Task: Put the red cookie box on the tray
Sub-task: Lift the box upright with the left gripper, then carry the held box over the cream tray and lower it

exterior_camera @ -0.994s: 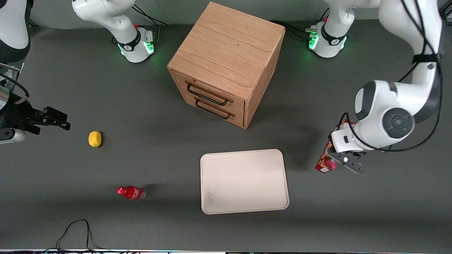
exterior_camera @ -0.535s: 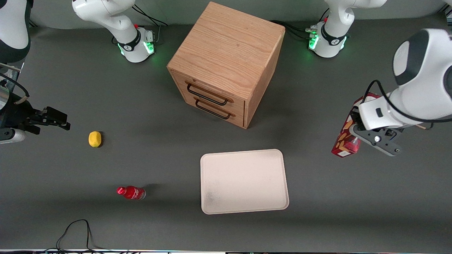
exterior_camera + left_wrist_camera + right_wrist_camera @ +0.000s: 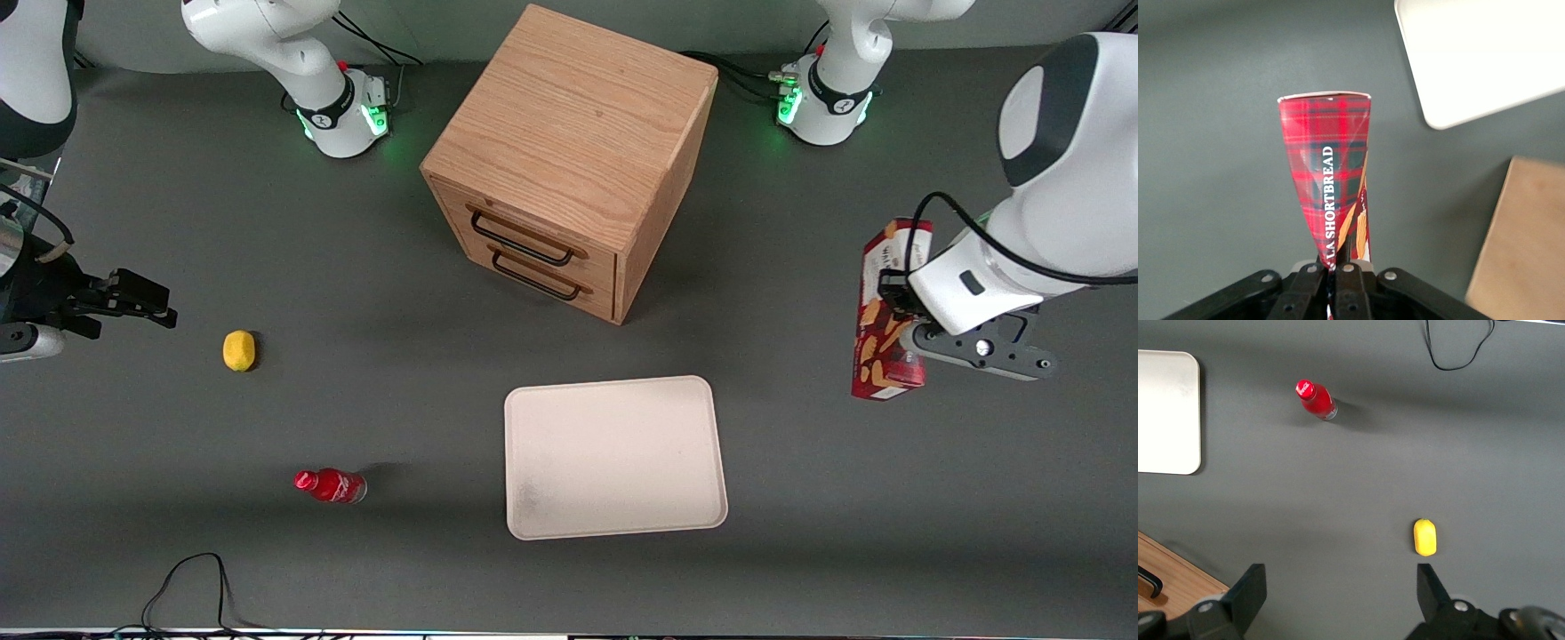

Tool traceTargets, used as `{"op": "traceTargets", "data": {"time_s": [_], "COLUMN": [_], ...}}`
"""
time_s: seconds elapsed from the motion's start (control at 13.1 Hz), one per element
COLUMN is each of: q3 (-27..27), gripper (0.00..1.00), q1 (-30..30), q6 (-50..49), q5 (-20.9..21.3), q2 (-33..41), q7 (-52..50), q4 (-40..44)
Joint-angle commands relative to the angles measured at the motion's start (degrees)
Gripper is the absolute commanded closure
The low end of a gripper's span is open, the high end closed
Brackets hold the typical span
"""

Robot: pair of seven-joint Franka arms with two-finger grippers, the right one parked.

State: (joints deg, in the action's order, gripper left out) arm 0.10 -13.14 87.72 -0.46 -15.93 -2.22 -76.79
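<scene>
The red cookie box [image 3: 876,360] hangs in the air above the table at the working arm's end, clear of the surface. My left gripper [image 3: 900,309] is shut on it near one end. In the left wrist view the plaid carton [image 3: 1328,180] juts out from between the black fingers [image 3: 1313,277], pinched narrow where they squeeze it. The cream-white tray [image 3: 613,458] lies flat and bare, nearer the front camera and toward the table's middle, apart from the box. A corner of the tray [image 3: 1478,53] shows past the carton.
A wooden drawer cabinet [image 3: 569,151] stands farther from the camera than the tray; its top [image 3: 1525,247] shows beside the held box. A small red bottle [image 3: 331,485] and a yellow lemon [image 3: 238,349] sit toward the parked arm's end.
My gripper has risen with the box. The box has turned and now shows its whole length to the front camera.
</scene>
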Motion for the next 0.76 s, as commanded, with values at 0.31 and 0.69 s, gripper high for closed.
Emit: {"op": "traceTargets", "data": {"time_s": [0.31, 0.69], "q3": [-0.7, -4.8], "gripper": [1.0, 1.0], "q1": [-8.1, -8.4], "q6": [-0.7, 1.6], "q5": [-0.9, -0.9], "q2": [-15.3, -22.4], "q7": [-23.8, -28.8], "q4": [21.5, 29.7]}}
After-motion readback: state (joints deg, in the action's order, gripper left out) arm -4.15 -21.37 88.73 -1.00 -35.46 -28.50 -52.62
